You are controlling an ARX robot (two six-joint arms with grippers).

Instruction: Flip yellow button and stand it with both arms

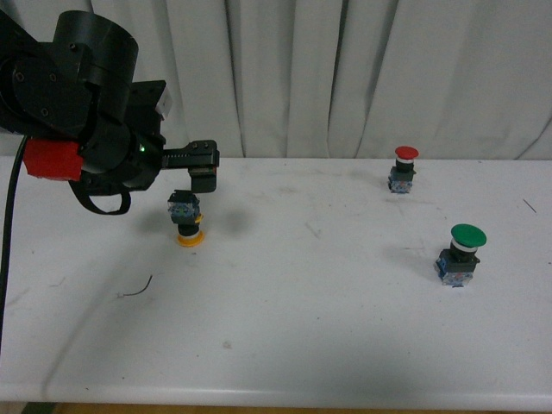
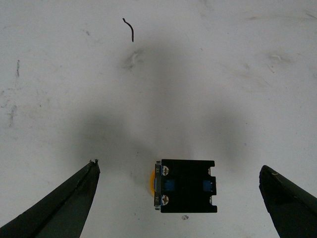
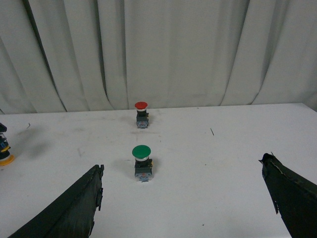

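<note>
The yellow button (image 1: 185, 222) stands upside down on the white table (image 1: 310, 328) at the left, with its yellow cap down and its blue-black block on top. My left gripper (image 1: 198, 168) hovers just above and behind it, open and empty. In the left wrist view the block (image 2: 185, 186) lies between the wide-spread fingers (image 2: 74, 198), touching neither, and a sliver of the yellow cap shows at its side. My right gripper (image 3: 182, 163) is open and empty; its arm is out of the front view. The yellow button shows at the edge of the right wrist view (image 3: 5, 151).
A red-capped button (image 1: 403, 168) stands upright at the back right and a larger green-capped button (image 1: 461, 253) at the right; both also show in the right wrist view (image 3: 141, 113) (image 3: 141, 161). A small bent wire (image 1: 138, 289) lies front left. A grey curtain (image 1: 345, 69) hangs behind.
</note>
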